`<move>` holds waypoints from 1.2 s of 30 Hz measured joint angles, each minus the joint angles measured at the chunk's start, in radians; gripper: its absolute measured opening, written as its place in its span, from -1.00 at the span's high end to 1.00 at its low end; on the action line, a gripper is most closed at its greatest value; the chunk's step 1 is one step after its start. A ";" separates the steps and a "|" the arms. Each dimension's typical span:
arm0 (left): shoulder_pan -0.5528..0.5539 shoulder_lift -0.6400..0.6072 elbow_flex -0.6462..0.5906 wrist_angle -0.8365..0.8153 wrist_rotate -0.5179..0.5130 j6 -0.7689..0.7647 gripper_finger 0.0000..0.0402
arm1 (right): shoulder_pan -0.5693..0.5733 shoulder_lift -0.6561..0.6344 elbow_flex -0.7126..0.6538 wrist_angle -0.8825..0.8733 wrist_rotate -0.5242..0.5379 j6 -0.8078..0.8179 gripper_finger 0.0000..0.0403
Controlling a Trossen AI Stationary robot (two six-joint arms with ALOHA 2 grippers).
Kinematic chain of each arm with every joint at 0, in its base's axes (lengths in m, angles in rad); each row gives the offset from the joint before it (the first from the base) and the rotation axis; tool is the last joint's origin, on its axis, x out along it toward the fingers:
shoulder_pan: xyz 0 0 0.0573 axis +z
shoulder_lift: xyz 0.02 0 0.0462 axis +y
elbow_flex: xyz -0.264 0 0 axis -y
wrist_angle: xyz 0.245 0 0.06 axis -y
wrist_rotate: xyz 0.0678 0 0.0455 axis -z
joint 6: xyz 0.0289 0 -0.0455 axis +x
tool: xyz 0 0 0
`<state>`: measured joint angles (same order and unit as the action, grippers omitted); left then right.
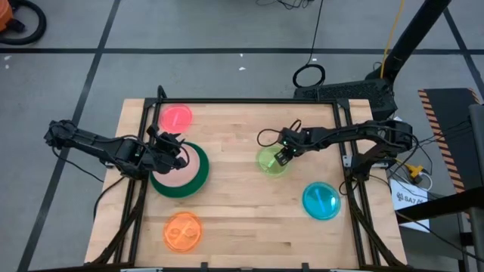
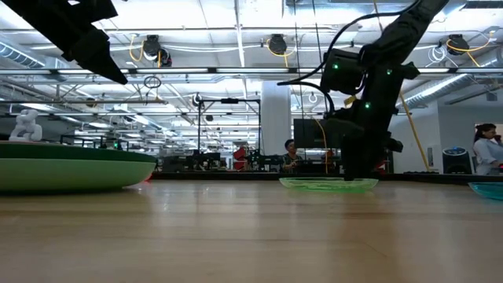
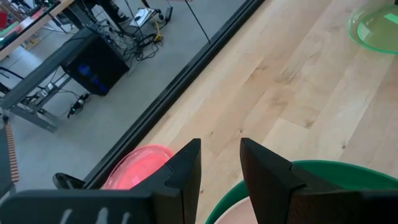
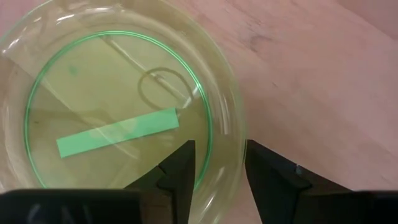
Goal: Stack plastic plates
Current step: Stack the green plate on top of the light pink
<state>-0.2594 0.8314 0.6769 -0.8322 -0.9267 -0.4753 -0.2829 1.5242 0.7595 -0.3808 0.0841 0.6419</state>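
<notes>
Lime plate (image 4: 118, 93) rim sits between the right gripper (image 4: 217, 163)'s narrowly parted fingers, could easily slip on closing

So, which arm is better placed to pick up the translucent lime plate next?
The right one. Its claw is open and sits directly at the lime plate's rim, one finger on each side. The left claw is across the table, over the dark green plate.
</notes>
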 joint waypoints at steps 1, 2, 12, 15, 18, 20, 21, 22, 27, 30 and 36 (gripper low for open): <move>0.000 0.000 0.000 0.000 0.000 -0.001 0.40 | 0.000 0.000 -0.006 0.010 0.000 0.001 0.34; 0.000 0.000 0.000 0.000 0.000 -0.002 0.40 | 0.000 0.000 -0.012 0.021 0.000 0.001 0.34; 0.000 0.000 0.000 0.000 0.000 -0.005 0.40 | 0.000 0.000 -0.026 0.078 0.002 0.001 0.36; 0.000 0.000 0.000 0.000 0.000 -0.005 0.40 | 0.001 0.000 -0.026 0.079 0.020 0.001 0.44; 0.000 0.000 0.000 0.000 0.000 -0.005 0.40 | 0.000 0.000 -0.026 0.079 0.023 0.001 0.54; 0.000 0.000 0.000 0.000 0.000 -0.004 0.40 | 0.000 0.000 -0.026 0.079 0.024 0.001 0.62; 0.000 0.000 0.000 0.000 0.000 -0.005 0.40 | 0.000 0.000 -0.026 0.079 0.024 0.000 0.65; 0.000 0.000 0.000 0.000 0.000 -0.005 0.40 | 0.000 0.000 -0.026 0.081 0.024 -0.002 0.69; 0.000 0.000 0.000 0.000 0.000 -0.004 0.40 | 0.000 0.000 -0.026 0.112 0.024 -0.008 0.86; 0.000 0.000 0.000 0.000 0.000 -0.004 0.40 | 0.000 0.000 -0.025 0.135 0.024 -0.020 0.95; 0.000 0.000 0.000 0.000 0.000 -0.004 0.40 | 0.000 0.000 -0.025 0.138 0.024 -0.029 0.97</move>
<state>-0.2594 0.8314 0.6769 -0.8318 -0.9268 -0.4797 -0.2825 1.5242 0.7341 -0.2428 0.1085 0.6133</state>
